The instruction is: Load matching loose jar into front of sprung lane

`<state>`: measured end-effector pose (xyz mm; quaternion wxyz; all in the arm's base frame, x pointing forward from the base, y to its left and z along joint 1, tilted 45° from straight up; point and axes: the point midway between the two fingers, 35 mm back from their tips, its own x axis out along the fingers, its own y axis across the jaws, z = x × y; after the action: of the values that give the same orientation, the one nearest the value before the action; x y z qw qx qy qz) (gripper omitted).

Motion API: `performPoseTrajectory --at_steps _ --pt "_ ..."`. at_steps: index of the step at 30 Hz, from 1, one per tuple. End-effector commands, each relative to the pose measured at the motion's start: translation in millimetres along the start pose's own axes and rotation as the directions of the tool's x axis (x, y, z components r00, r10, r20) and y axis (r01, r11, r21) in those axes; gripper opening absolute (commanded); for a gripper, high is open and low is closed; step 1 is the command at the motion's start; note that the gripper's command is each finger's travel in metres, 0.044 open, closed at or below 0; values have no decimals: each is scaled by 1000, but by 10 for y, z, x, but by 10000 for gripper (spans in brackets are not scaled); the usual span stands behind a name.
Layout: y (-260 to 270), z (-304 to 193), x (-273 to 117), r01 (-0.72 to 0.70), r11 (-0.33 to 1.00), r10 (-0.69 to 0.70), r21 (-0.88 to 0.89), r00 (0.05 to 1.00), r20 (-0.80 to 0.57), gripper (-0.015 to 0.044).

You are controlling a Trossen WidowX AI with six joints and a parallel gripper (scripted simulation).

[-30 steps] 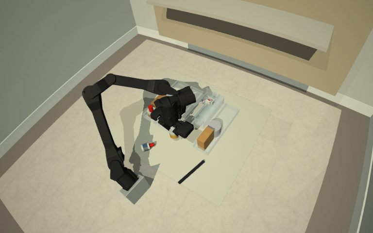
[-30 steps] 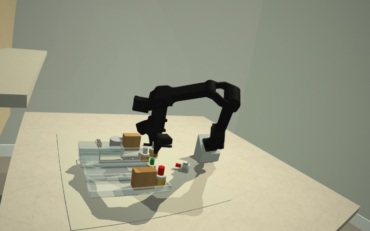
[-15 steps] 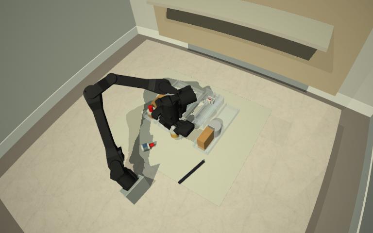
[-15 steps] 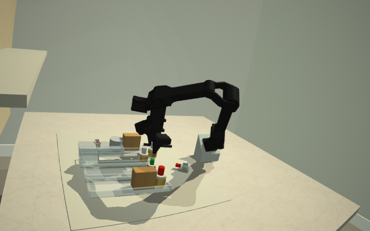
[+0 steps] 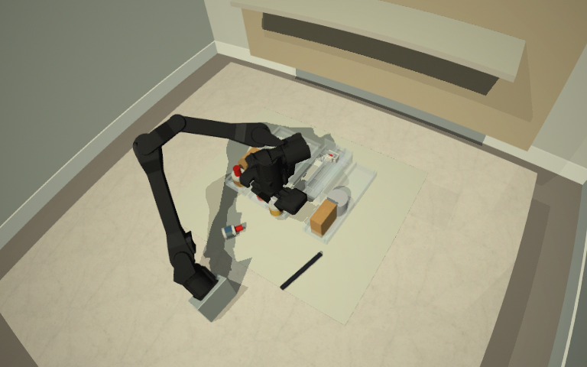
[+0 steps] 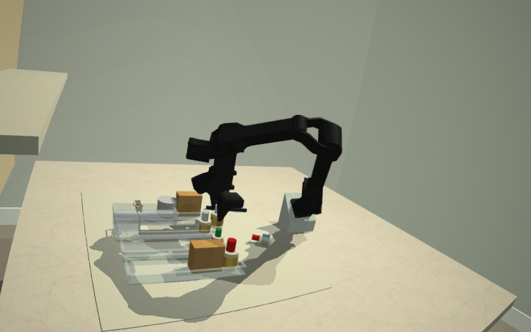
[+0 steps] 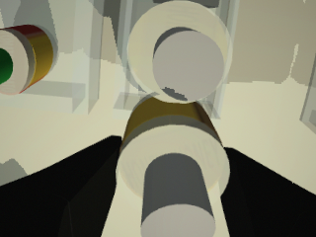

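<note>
My gripper (image 5: 281, 206) (image 6: 220, 217) (image 7: 171, 153) is shut on an upright jar (image 5: 275, 212) (image 7: 173, 135) with a grey cap, white shoulder and gold band. The held jar is at the front end of the clear sprung lane. A matching jar (image 6: 205, 226) (image 7: 190, 66) with a grey cap stands in the lane just behind it; their outlines overlap in the wrist view. The low front stop (image 7: 123, 101) is partly covered by the held jar, whose base is hidden, so its height over the lane floor cannot be told. The pusher's white bracket (image 5: 331, 157) (image 6: 137, 205) is toward the back.
A green-capped jar (image 6: 218, 232) (image 7: 41, 51) and a red-capped jar (image 5: 236, 177) (image 6: 231, 259) stand in neighbouring lanes. Wooden blocks (image 5: 323, 217) (image 6: 207, 255) and a grey cylinder (image 5: 338, 200) (image 6: 165, 203) occupy outer lanes. A blue-banded jar (image 5: 228, 232) (image 6: 266, 239) lies in front. A dark stick (image 5: 301, 270) lies on the mat.
</note>
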<state>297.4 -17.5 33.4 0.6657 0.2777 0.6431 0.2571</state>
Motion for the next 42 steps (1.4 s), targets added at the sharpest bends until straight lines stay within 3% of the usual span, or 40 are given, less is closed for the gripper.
performPoseTrajectory --at_steps 1,42 --pt "14 84 -30 -2 1000 3 -13 1000 23 0" --pt "32 229 -64 -3 1000 3 -14 1000 24 0"
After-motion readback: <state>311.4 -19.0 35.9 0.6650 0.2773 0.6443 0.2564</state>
